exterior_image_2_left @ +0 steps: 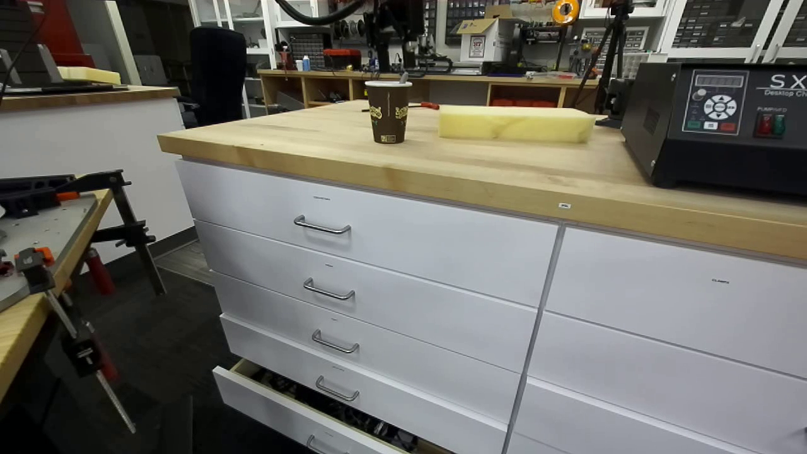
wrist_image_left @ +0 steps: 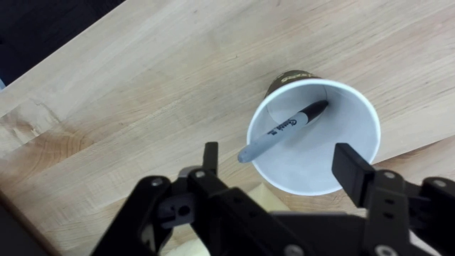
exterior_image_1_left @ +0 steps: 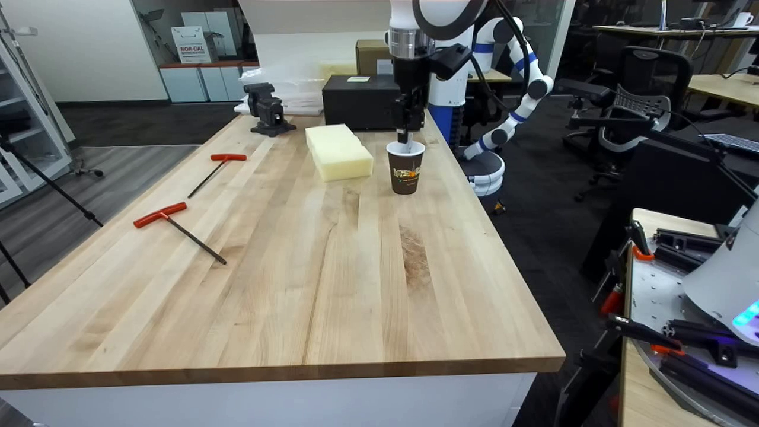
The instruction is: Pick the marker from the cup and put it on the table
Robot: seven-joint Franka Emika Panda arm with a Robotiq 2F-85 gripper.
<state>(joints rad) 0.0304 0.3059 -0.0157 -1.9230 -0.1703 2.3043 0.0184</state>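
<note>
The dark brown paper cup [exterior_image_1_left: 407, 175] stands upright on the maple table [exterior_image_1_left: 284, 284]; it also shows in an exterior view [exterior_image_2_left: 388, 113] and from above in the wrist view [wrist_image_left: 312, 167]. The marker [wrist_image_left: 280, 133] leans inside the cup, its dark end down by the inner wall and its grey end over the rim. Its grey tip shows above the rim in an exterior view [exterior_image_2_left: 403, 77]. My gripper [wrist_image_left: 275, 156] is open and empty, pointing down above the cup. One finger is outside the rim near the marker's grey end, the other over the cup's opening.
A yellow foam block [exterior_image_1_left: 339, 152] lies beside the cup. A black box [exterior_image_1_left: 360, 102] and a small black vise [exterior_image_1_left: 268, 110] stand at the table's far end. Two red-handled T-shaped tools [exterior_image_1_left: 160, 214] [exterior_image_1_left: 228, 157] lie near one edge. The cup stands near the opposite edge.
</note>
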